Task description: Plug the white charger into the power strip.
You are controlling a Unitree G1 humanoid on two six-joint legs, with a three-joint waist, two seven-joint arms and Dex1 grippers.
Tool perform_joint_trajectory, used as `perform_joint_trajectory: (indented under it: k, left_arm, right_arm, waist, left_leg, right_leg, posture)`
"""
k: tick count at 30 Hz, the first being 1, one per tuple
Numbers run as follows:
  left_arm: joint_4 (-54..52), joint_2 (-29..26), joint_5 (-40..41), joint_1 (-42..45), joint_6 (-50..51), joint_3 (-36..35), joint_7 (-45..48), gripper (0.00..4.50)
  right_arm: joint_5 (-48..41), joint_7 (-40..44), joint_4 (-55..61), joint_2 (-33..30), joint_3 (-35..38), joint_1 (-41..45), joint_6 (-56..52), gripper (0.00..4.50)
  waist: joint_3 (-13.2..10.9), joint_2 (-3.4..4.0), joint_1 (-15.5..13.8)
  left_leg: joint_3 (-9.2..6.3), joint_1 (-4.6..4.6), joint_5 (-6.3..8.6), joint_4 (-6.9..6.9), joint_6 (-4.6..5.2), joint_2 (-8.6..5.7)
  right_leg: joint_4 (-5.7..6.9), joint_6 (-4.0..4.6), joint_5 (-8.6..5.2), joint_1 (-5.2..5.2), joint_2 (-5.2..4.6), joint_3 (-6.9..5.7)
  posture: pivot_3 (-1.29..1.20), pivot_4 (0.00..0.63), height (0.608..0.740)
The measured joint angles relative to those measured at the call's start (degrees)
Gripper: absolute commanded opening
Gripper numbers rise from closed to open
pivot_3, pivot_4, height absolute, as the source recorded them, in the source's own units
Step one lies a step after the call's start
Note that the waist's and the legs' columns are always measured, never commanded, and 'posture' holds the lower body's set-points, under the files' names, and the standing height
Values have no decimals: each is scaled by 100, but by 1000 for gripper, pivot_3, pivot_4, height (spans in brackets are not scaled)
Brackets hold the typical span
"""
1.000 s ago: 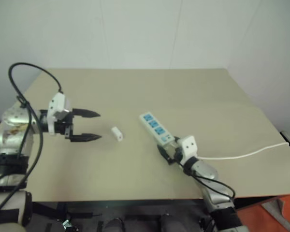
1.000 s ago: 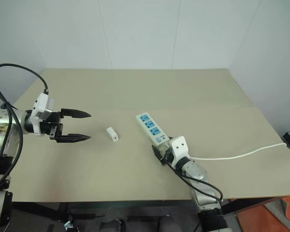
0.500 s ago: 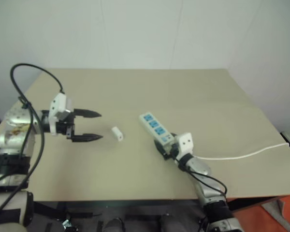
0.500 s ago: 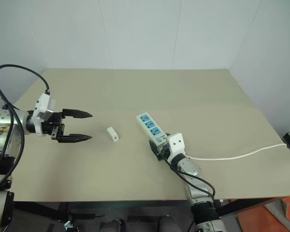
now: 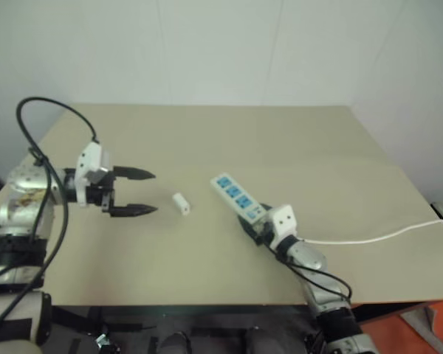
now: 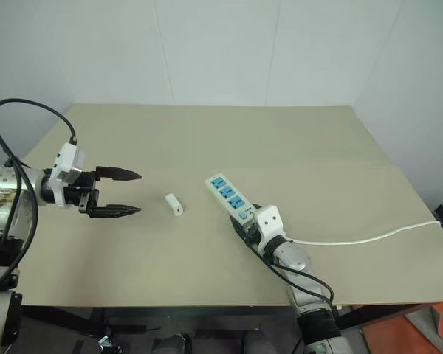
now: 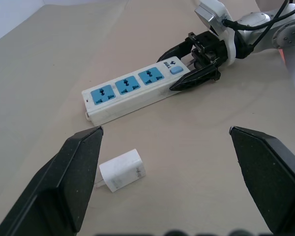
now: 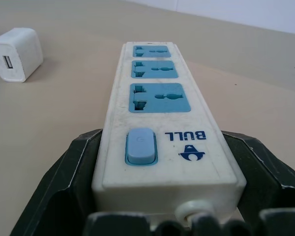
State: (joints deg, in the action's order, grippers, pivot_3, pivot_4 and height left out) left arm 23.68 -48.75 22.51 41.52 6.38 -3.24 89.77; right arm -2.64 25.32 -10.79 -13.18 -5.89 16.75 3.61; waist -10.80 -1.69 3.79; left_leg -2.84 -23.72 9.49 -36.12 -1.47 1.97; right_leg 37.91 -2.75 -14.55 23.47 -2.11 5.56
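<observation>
The white charger (image 5: pixel 181 204) lies flat on the tan table, between my two grippers; it also shows as a small white block (image 7: pixel 122 170) in the left wrist view. The power strip (image 5: pixel 236 198), white with blue socket faces, lies slantwise to its right. My right gripper (image 8: pixel 162 137) is at the strip's switch end, one black finger against each long side (image 7: pixel 196 78). My left gripper (image 5: pixel 153 192) hovers open to the left of the charger, pointing at it, with nothing between its fingers.
The strip's thin white cord (image 5: pixel 369 237) trails to the right across the table and off its edge. A fold line (image 5: pixel 332 164) crosses the tabletop behind the strip. White walls stand behind the table.
My right gripper's fingers have closed in on the sides of the power strip's switch end. The left gripper and the charger have stayed put.
</observation>
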Motion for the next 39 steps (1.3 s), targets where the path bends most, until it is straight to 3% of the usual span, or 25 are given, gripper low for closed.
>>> perform_joint_trajectory:
  k: [4, 7, 12, 19, 28, 33, 39]
  left_arm:
    - [565, 73, -64, 653, -117, 170, 178, 4500]
    - [1066, 1, -114, 1104, -488, 723, 238, 4500]
    - [1805, -219, 38, 2170, -1202, 2283, 251, 4500]
    - [2455, 73, 492, 3816, -2287, 4883, 252, 4500]
    - [3316, 791, 481, 5135, -4027, 7896, 255, 4500]
    - [3723, 1319, 222, 5512, -4882, 8656, 257, 4500]
    - [4069, 1820, 0, 5558, -5323, 8915, 256, 4500]
  right_arm:
    - [-417, 779, 306, -753, 148, -86, -319, 3412]
    - [-966, 1552, 518, -1280, 382, -275, -581, 3412]
    - [-1644, 2971, 584, -1898, 472, -553, -606, 3412]
    - [-1815, 4418, 220, -1920, 103, -184, -359, 3412]
    - [-1532, 4960, -493, -1529, -486, 790, -305, 3412]
    - [-1409, 5053, -681, -1450, -559, 916, -287, 3412]
    - [-1369, 5050, -682, -1434, -578, 929, -280, 3412]
  waist:
    - [1, -1, -46]
    - [1, -2, -54]
    - [-2, -6, -43]
    - [-6, -9, 20]
    - [-25, -10, 1]
    - [-25, -11, 9]
    - [-25, -11, 23]
  left_leg:
    - [-1, 1, 0, -4, 0, -2]
    - [-1, -1, 0, -1, 0, -1]
    - [1, -5, 0, -4, 0, -2]
    - [1, -9, 1, -11, 0, -3]
    - [-1, -83, 0, -29, 1, -6]
    - [0, -88, 0, -39, 1, -7]
    - [0, -85, 0, -41, 2, -7]
  right_leg:
    - [-9, -2, -1, -10, -1, -4]
    - [-16, -2, -1, -11, -1, -3]
    - [-25, -10, 3, -11, -1, -1]
    - [-25, -13, 3, -10, 0, 2]
    - [5, -14, 4, 69, 2, 9]
    - [6, -14, 4, 71, 1, 11]
    - [9, -14, 3, 70, 2, 12]
  posture:
    - [0, 150, 740]
    - [0, 150, 740]
    - [0, 150, 740]
    - [0, 150, 740]
    - [0, 150, 740]
    - [0, 150, 740]
    - [0, 150, 740]
